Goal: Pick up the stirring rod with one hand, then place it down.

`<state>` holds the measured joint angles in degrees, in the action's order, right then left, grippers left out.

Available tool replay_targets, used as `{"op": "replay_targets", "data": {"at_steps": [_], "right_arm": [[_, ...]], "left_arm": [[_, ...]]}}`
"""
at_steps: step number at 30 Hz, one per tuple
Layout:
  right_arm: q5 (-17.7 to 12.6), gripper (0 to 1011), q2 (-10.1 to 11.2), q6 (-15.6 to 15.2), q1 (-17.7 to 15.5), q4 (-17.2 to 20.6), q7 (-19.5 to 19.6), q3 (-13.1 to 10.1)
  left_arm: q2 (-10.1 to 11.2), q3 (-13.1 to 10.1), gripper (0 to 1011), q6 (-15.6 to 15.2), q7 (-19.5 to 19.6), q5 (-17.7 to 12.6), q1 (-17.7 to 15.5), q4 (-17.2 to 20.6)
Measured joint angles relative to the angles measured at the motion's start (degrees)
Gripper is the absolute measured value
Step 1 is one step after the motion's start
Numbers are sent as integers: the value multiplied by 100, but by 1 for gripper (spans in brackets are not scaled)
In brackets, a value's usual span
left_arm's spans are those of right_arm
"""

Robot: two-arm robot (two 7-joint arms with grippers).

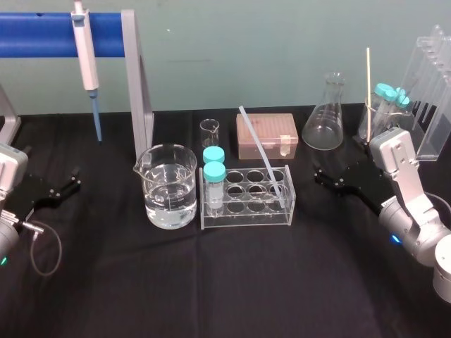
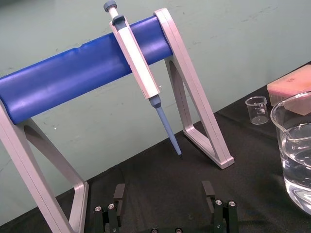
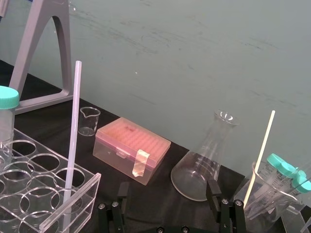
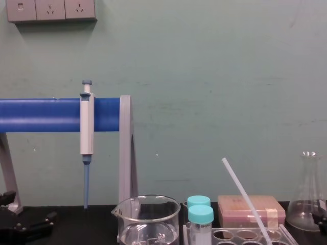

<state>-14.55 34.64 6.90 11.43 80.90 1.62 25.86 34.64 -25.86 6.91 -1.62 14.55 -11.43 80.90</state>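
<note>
- Presently the stirring rod (image 1: 264, 158) stands slanted in the clear tube rack (image 1: 246, 217). Its lower end sits in a well at the rack's right end and its top leans back toward the pink tip box (image 1: 266, 136). Nothing grips it.
- The right gripper (image 1: 325, 177) sits low over the black cloth, just right of the rack and in front of the flask (image 1: 324, 120). Its 2 fingers (image 3: 123, 191) are spread with nothing between them.
- The left gripper (image 1: 72, 179) is parked at the table's far left, facing the pipette stand (image 2: 73, 77). It is likewise spread and empty.
- Judgement: the task is at the approach stage and the pick-up has not begun.
- Risk 1: the rod is thin and smooth. A pinch taken off its axis could let it pivot or slide out.
- Risk 2: pulling sideways rather than along the rod's slant could lever the rack. That could drag or tip it along with its 2 capped tubes (image 1: 213, 172).
- Risk 3: the water beaker (image 1: 169, 176) stands just left of the rack, so a shoved rack could strike it and spill it.
- Risk 4: the flask is close behind the right gripper and could be clipped on the lift.
- Risk 5: a thin pale stick (image 1: 368, 91) stands behind the right arm and could be mistaken for the target.
</note>
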Motion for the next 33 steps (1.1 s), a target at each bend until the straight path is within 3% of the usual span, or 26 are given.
{"op": "replay_targets", "data": {"at_steps": [33], "right_arm": [[0,1000,0,0,0,0,0,0]], "left_arm": [[0,0,1000,0,0,0,0,0]]}}
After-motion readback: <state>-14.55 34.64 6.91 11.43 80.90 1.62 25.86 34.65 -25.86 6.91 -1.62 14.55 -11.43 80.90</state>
